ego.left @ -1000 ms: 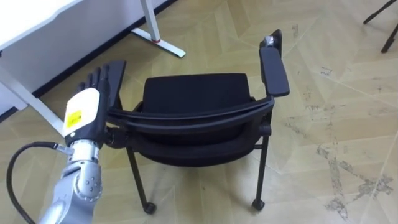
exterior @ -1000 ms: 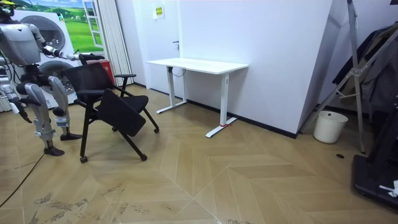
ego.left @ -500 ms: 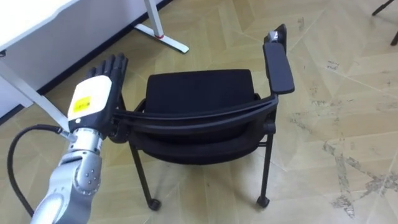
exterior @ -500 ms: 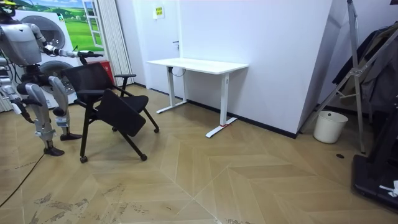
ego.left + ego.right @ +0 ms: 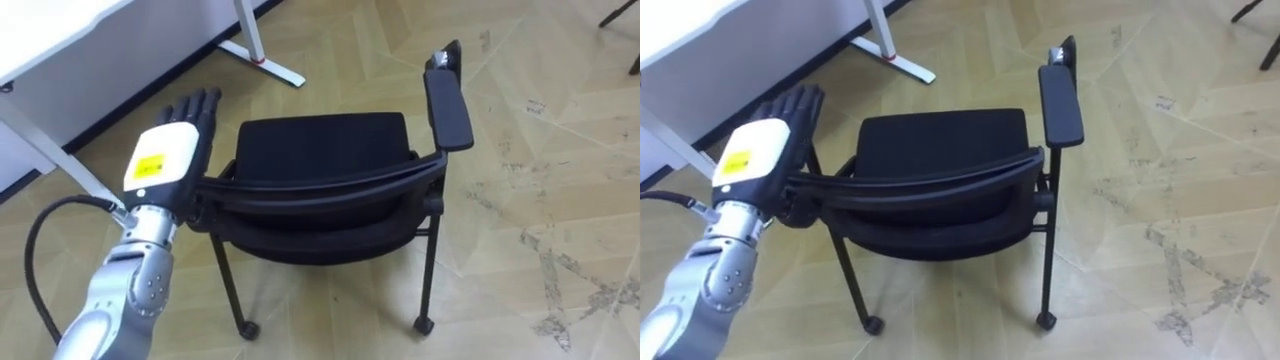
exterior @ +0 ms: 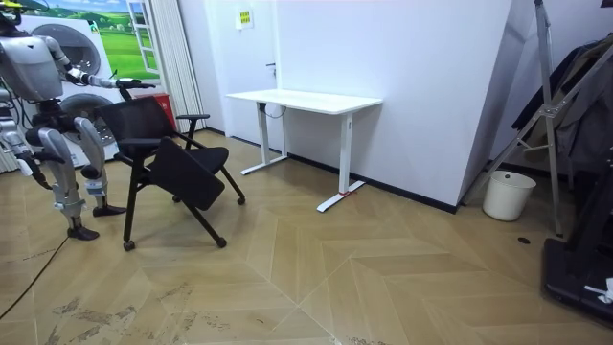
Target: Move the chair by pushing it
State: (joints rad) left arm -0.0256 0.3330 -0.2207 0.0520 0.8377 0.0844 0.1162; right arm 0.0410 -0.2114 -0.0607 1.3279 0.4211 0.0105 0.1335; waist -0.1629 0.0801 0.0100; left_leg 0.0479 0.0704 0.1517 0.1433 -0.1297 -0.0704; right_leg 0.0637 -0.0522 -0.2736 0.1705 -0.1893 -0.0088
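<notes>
Left robot hand [image 5: 162,162] released, fingers straight, laid flat against left end of black armchair [image 5: 322,150] backrest.

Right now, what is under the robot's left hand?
The left hand, fingers straight, lies over the left end of the chair's backrest. Anything below the palm, such as an armrest on that side, is covered.

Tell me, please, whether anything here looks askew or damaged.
In the room view the chair has its writing tablet sloping steeply down instead of lying level. The floor on the robot's right bears pale scuff marks. The left hand rests open at the chair's back; nothing else stands out.
</notes>
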